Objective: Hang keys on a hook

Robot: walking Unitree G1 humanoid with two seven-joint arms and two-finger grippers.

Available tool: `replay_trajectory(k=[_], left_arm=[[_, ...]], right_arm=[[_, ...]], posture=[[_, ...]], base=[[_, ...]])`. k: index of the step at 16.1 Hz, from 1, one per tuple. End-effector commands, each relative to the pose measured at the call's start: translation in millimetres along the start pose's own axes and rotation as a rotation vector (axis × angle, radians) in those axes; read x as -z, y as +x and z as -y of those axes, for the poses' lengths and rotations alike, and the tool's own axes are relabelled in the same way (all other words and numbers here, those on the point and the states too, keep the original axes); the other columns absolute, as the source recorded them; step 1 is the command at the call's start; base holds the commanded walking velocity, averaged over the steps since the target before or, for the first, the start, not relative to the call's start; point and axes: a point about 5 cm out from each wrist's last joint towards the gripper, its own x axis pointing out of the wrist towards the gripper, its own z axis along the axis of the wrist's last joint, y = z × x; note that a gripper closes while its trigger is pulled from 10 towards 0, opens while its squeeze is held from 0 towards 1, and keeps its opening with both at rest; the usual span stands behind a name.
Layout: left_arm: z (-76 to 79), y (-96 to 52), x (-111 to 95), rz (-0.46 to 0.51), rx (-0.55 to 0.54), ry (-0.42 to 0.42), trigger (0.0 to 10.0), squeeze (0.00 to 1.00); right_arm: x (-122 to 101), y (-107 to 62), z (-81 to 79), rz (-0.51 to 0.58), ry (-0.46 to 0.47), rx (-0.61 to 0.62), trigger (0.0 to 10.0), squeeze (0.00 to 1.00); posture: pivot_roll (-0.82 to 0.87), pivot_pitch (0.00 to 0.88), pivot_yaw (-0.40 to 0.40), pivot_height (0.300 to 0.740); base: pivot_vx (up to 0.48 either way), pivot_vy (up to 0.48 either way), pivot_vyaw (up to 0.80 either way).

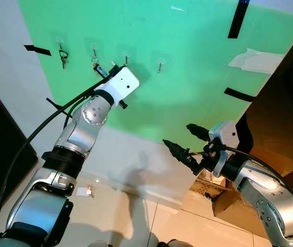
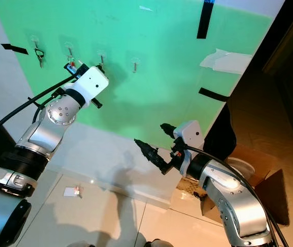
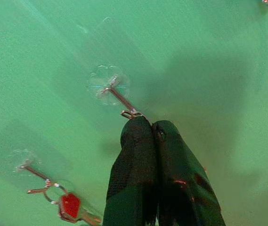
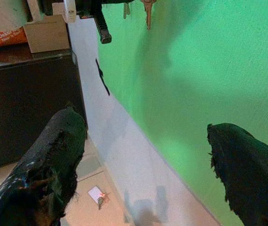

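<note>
Four clear hooks line the green board (image 1: 197, 46). One set of keys (image 1: 63, 58) hangs on the leftmost hook. A red-tagged key (image 3: 70, 205) hangs on the second hook (image 1: 93, 50). My left gripper (image 1: 110, 68) is raised to the board between the second and third hooks. In the left wrist view its fingers (image 3: 138, 155) are shut on a small metal key ring (image 3: 131, 113), which sits at the tip of the third hook (image 3: 111, 88). Any keys on that ring are hidden. My right gripper (image 1: 179, 135) is held low and away from the board, open with nothing between its fingers.
The fourth hook (image 1: 160, 63) is bare. A black cabinet (image 1: 2, 149) stands at the left and a cardboard box (image 1: 228, 198) at the lower right. A small white card (image 1: 84, 191) lies on the tiled floor. Black tape strips and a paper sheet (image 1: 254, 60) are stuck on the board.
</note>
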Motion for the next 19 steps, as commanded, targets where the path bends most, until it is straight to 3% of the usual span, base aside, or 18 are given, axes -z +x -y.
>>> replay_trajectory(k=[1,7,10,13,15,16,17,18,19], left_arm=[[2.4,-1.1,0.4,-0.006,0.022,-0.027,10.0,1.0],[3.7,-6.8,3.3,0.003,0.04,-0.059,10.0,1.0],[4.1,-16.3,3.5,0.036,0.022,-0.11,10.0,1.0],[8.2,-42.7,-2.3,0.159,-0.012,-0.34,10.0,1.0],[19.8,-66.4,4.6,0.139,0.022,-0.464,10.0,1.0],[29.0,-77.9,10.6,0.112,0.077,-0.485,10.0,1.0],[35.6,-84.5,15.3,0.088,0.116,-0.486,10.0,0.36],[46.8,-93.6,27.3,0.024,0.154,-0.494,10.0,0.0],[59.6,-100.1,53.8,-0.131,0.132,-0.499,10.0,0.0]], right_arm=[[-3.5,-1.6,-0.4,0.005,-0.01,-0.006,10.0,0.0],[-1.4,-2.9,3.4,0.0,0.026,0.026,10.0,0.0],[0.4,-3.5,5.6,0.028,0.046,0.099,10.0,0.0],[14.3,-8.4,7.3,-0.011,0.073,0.175,10.0,0.0],[28.3,-13.3,12.9,-0.052,0.092,0.308,10.0,0.0],[34.6,-15.2,12.3,-0.065,0.119,0.338,10.0,0.0],[38.4,-16.4,11.6,-0.072,0.131,0.36,10.0,0.0],[46.8,-18.7,10.2,-0.099,0.158,0.409,10.0,0.0],[60.8,-21.7,10.8,-0.15,0.181,0.5,10.0,0.0]], posture=[[-0.12,0.0,-0.086,0.74],[-0.12,0.0,-0.082,0.74],[-0.11,0.0,-0.082,0.74],[-0.1,0.0,-0.072,0.74],[-0.1,0.0,-0.061,0.74],[-0.1,0.0,-0.059,0.74],[-0.1,0.0,-0.059,0.74],[-0.09,0.0,-0.061,0.74],[-0.09,0.0,-0.059,0.74]], base=[[0.0,0.0,0.0],[0.0,0.0,0.0],[0.0,0.0,0.0],[0.0,0.0,0.0],[0.0,0.0,0.0],[0.0,0.0,0.0],[0.0,0.0,0.0],[0.0,0.0,0.0],[0.0,0.0,-0.8]])
